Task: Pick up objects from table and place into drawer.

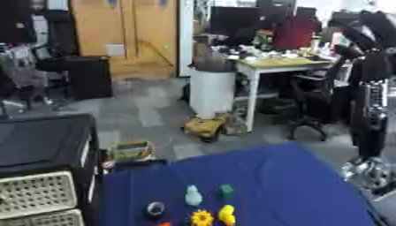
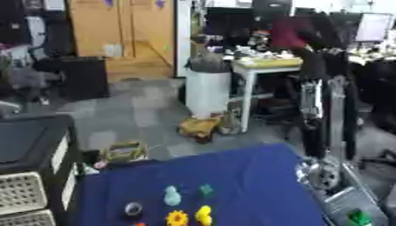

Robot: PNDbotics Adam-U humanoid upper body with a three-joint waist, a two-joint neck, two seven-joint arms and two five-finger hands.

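Small toys, including a yellow duck (image 1: 226,215), sit ungrasped on the blue counter (image 1: 294,185) beside the drawer unit (image 1: 43,176); a hand shows at the right.

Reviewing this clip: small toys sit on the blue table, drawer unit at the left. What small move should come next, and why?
Probably tilt the head down and bring a hand toward the toys. The pale teal figure, green piece, yellow flower and yellow figure all lie untouched on the blue table, low in the view. A hand shows at the right; the drawer unit stands left.
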